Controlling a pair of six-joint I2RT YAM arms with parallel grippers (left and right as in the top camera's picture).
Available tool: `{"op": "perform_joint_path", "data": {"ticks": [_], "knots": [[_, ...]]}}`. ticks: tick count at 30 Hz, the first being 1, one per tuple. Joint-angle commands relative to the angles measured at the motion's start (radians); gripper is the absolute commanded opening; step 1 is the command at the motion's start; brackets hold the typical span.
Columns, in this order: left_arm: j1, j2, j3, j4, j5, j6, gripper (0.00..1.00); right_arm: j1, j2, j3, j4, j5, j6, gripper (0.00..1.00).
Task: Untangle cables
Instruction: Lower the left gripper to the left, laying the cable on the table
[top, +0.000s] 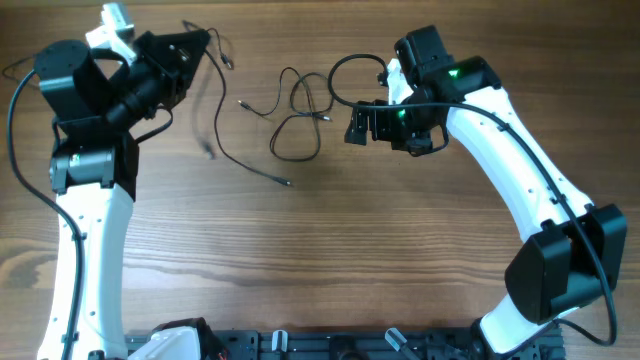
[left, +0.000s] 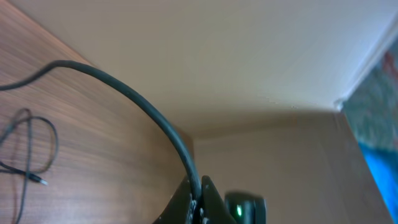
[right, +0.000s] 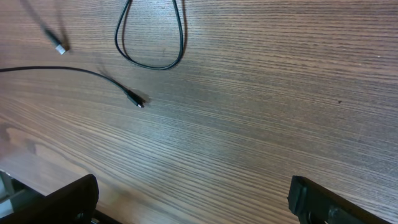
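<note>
Several thin dark cables lie on the wooden table. My left gripper (top: 203, 40) (left: 198, 186) is at the far left, shut on one cable (top: 250, 168) (left: 124, 90). That cable hangs from the jaws and trails right to a plug end. A looped cable (top: 296, 117) lies at the middle; it also shows in the left wrist view (left: 31, 149) and in the right wrist view (right: 149, 46). My right gripper (top: 355, 125) (right: 193, 193) is open and empty, just right of that loop. A plug-tipped cable end (right: 135, 101) lies ahead of it.
A short cable piece (top: 225, 55) lies by the left gripper near the far table edge. The right arm's own thicker black cable (top: 345, 70) loops above its wrist. The arm bases stand at the near edge (top: 320, 345).
</note>
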Motion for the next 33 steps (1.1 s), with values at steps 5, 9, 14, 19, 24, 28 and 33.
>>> {"op": "perform_joint_path", "data": {"ticks": [5,9,14,19,24,28,33], "knots": [[-0.042,-0.015,0.006,0.013,0.076,0.076,0.04,0.004,-0.012,-0.006,0.003,-0.009,-0.013,1.0],[-0.05,-0.015,0.006,0.012,0.072,0.107,0.04,0.004,-0.012,-0.006,0.003,-0.009,-0.013,1.0],[-0.008,-0.012,0.006,-0.065,0.027,0.167,0.04,0.006,-0.012,-0.012,0.003,-0.008,-0.013,1.0],[0.082,0.003,0.006,-0.151,0.026,0.211,0.04,0.009,-0.01,-0.013,0.003,-0.008,-0.013,1.0],[0.187,0.044,0.006,-0.175,0.024,0.305,0.04,0.011,-0.01,-0.013,0.005,-0.008,-0.013,1.0],[0.267,0.115,0.006,-0.186,-0.019,0.334,0.04,0.011,-0.01,-0.013,0.005,-0.008,-0.012,1.0],[0.352,0.213,0.006,-0.191,-0.076,0.39,0.04,0.012,-0.01,-0.013,-0.002,-0.008,-0.013,1.0]]}}
